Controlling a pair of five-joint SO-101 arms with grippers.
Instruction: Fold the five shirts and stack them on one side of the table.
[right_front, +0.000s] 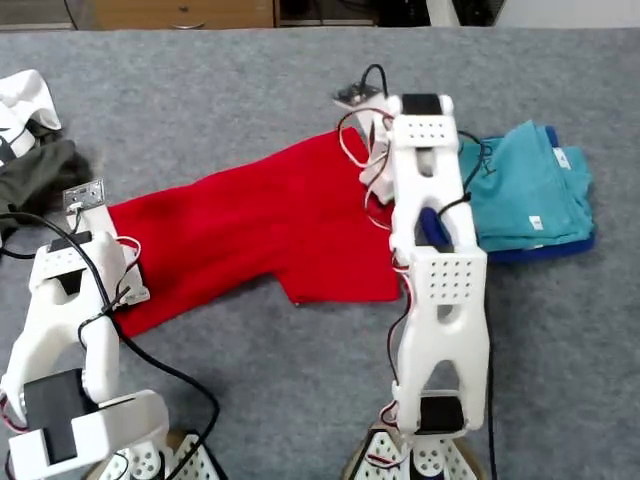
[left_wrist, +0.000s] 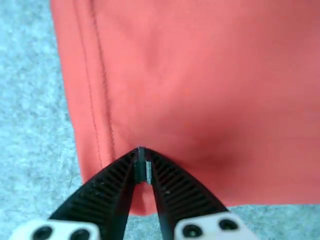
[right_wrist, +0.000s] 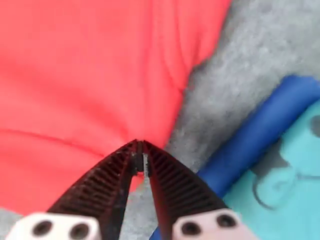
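At the far left edge of the bench an unfolded heap is seen. It appears to be two garments, a white shirt and a dark shirt, though the heap is cut by the frame and the count is not certain.

Just right of it, the left pincer is clenched on the hemmed left end of the red shirt. This shirt is laid out long across the middle of the bench, slanting from near left to far right. Its right end is gripped by the right pincer, which is clamped on the fabric close to the edge.

To the right, just beside that arm, a folded teal shirt is stacked on a folded blue shirt.

The step in hand is judged to be the folding of the red shirt, with both ends held. The next move would call for both ends to be lifted together and carried over, so that the cloth is doubled evenly without being dragged into the stack.

Counted: five shirts in all, of which two are folded, one is being worked and two are waiting; two arms are present.
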